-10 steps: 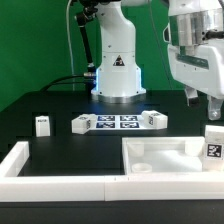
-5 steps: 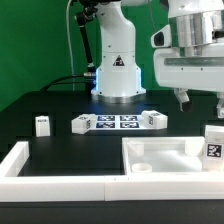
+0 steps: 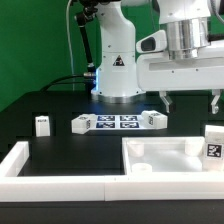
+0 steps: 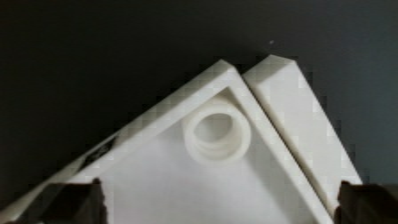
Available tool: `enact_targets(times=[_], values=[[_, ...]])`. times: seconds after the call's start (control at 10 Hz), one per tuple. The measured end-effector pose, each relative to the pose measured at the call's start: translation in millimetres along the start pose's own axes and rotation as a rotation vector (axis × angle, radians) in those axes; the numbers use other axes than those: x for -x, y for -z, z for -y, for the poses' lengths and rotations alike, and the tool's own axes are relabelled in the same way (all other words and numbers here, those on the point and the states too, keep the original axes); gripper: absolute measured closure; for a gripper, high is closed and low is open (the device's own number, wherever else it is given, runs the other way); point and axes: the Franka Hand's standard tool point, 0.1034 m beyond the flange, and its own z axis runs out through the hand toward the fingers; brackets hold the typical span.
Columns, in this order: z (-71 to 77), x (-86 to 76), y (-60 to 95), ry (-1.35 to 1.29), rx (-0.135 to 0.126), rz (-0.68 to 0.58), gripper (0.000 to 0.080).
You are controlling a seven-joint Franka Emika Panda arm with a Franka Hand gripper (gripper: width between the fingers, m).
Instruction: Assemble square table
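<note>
The square top (image 3: 160,160) of the table is seen lying flat on the black tabletop (image 3: 60,140), at the exterior view's right and close to the front. It is a white part shaped like a tray, with a raised rim. A white leg with a black-and-white tag (image 3: 213,151) is standing upright at its end on the exterior view's right.

In the wrist view one corner of this top is shown from above, and a round socket (image 4: 217,135) is found inside that corner. A white bar (image 4: 294,120) is laid just beside one edge of the corner, with only a thin dark line between them.

Further away, at the exterior view's left, one short white leg (image 3: 42,125) with a tag is lying on the tabletop, well apart from the top. In the middle, the marker board (image 3: 118,122) is lying flat. Two short white tagged pieces (image 3: 82,124) are placed at its two ends. They touch it.

The front of the tabletop is edged by a long white wall (image 3: 60,187).

The pincer (image 3: 190,100) is held in the air above the tabletop, behind the square top and touching nothing. Its fingers (image 3: 166,100) are spread wide and nothing is held between them. The white base (image 3: 118,65) of the arm is seen at the back.
</note>
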Motion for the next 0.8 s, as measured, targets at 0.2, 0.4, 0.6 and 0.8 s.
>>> enact_targets(times=[0.2, 0.4, 0.6, 0.8], values=[[-0.8, -0.5, 0.0, 0.117, 0.002, 0.000, 0.0151], [-7.4, 6.4, -3.4, 0.288, 0.015, 0.029, 0.0151], [-14.8, 29.4, -12.6, 0.446, 0.064, 0.098, 0.0151], [-38.5, 55.9, -25.4, 0.624, 0.094, 0.151, 0.0151]])
